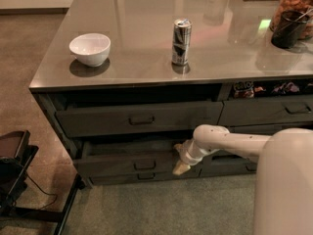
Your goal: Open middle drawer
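Middle drawer (pixel 112 164) sits under the top drawer (pixel 98 121), low on the cabinet's left side, and we see it pulled partly out. On the worktop (pixel 137 70) stand 1 white bowl (pixel 90 48) and 1 can (pixel 181 41). The end effector (pixel 180 163) is at the drawer's right end; it is opening.

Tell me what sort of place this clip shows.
Probably an office break area or kitchenette: a glossy grey counter holding a white ceramic bowl and a silver drink can. The pale gripper is at the dark grey-brown middle drawer.
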Tool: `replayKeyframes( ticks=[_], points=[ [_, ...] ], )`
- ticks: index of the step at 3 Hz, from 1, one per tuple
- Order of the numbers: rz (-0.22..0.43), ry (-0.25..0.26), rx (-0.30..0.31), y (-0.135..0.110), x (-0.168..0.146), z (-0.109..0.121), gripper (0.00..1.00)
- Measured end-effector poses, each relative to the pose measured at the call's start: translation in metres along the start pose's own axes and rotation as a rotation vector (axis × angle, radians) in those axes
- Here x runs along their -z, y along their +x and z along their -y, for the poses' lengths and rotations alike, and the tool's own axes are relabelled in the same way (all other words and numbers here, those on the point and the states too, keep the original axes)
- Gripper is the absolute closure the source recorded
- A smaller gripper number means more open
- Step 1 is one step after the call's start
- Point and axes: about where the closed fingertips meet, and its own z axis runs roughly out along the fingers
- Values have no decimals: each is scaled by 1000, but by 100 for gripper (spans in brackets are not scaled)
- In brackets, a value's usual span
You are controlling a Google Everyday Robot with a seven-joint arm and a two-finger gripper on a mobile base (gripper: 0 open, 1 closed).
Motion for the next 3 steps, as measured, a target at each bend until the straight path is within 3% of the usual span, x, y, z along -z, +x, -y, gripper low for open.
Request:
replayKeyframes(
  ticks=[1,3],
  points=[
    [12,-53,-11,1,4,-20,0],
    [12,-220,-16,6,6,-64,0]
  ],
)
